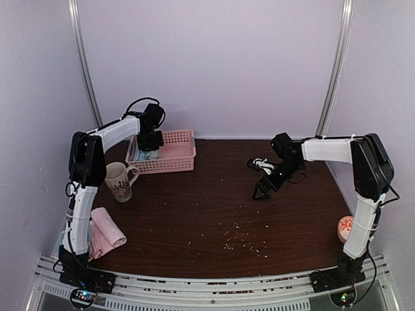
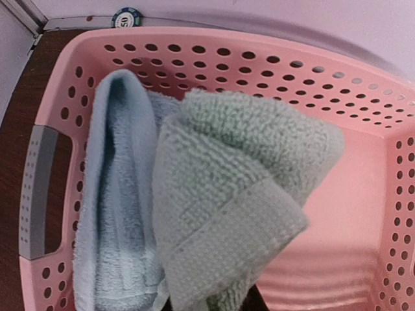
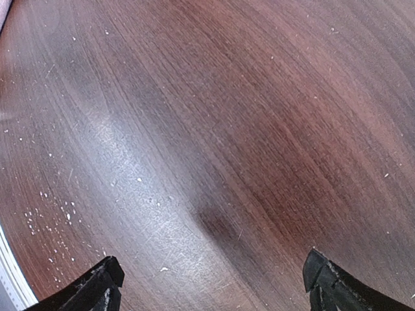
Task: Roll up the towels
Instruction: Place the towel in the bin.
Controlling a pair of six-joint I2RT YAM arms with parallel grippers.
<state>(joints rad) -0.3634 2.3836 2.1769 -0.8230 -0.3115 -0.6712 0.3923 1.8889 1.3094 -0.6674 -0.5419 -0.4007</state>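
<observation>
At the near left corner of the dark wooden tabletop (image 1: 207,214), a pink towel (image 1: 107,230) lies rolled up just beside the base of the left arm (image 1: 83,175). At the near right edge, a pale round thing (image 1: 347,228) with orange marks sits half hidden behind the right arm (image 1: 366,168); what it is cannot be told. Pale crumbs (image 1: 243,238) are scattered over the near middle of the tabletop.

Further back on the left a patterned mug (image 1: 118,181) stands upright. On the right, at about the same depth, the right jaws hang low over bare wood, wide apart and holding nothing. The wrist view shows only two black fingertips (image 3: 97,290) at the lower corners.

Farthest back on the left is a pink perforated basket (image 1: 176,155) with a grey handle (image 2: 39,191). The left jaws reach down into its left end. Inside, a light blue towel (image 2: 120,194) lies lengthwise along the wall by the handle. A green towel (image 2: 240,194), loosely rolled, rests against and partly over it, close under the camera. The left jaws themselves are most likely clamped on the green towel. Beyond the basket's far rim lies a small round disc (image 2: 126,17).
</observation>
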